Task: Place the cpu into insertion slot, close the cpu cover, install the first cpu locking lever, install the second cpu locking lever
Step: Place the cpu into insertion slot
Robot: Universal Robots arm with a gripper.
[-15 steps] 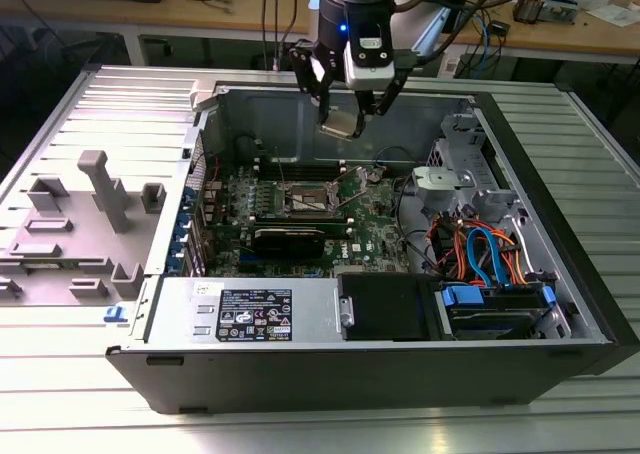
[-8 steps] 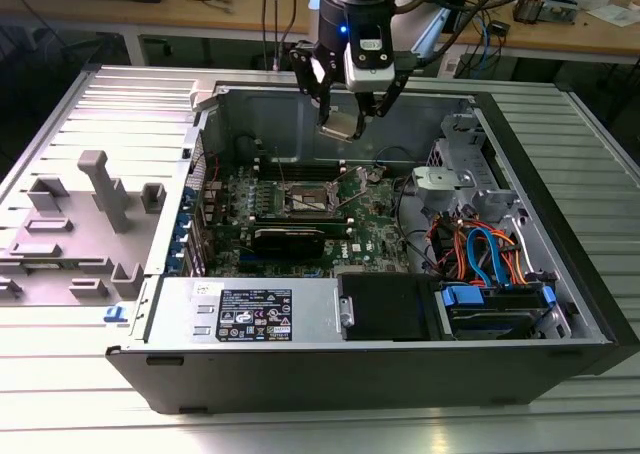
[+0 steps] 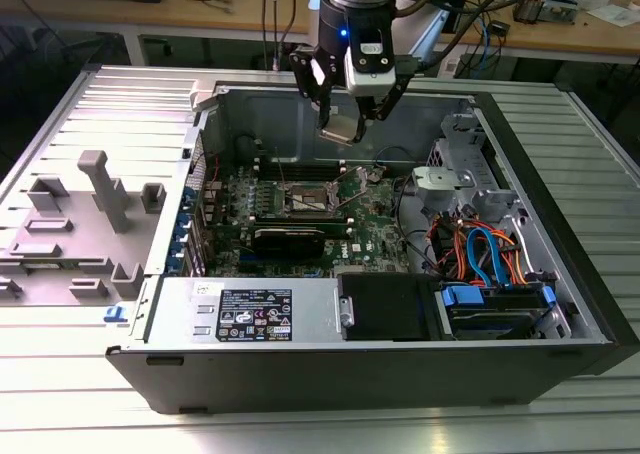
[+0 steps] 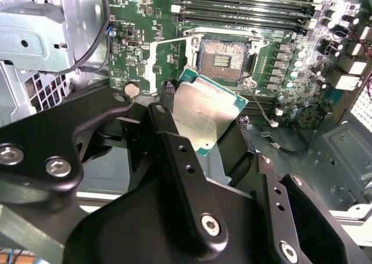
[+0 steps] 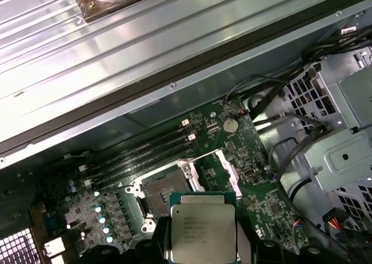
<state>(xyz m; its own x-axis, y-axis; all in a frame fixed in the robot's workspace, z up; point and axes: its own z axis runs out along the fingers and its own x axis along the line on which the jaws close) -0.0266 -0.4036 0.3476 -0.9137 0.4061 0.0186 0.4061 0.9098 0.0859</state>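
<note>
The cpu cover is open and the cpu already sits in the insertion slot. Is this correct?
Not fully. The cpu cover is open, but the cpu is not in the insertion slot: the gripper holds it above the board, and the slot is empty, as the second wrist view shows.

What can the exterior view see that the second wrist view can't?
Exterior view: the whole computer case, the grey holders beside it, the blue and orange cables. Second wrist view: the green rim of the chip and the screws on the black jaws. Both: the chip held by the jaws above the green board and its empty socket.
</note>
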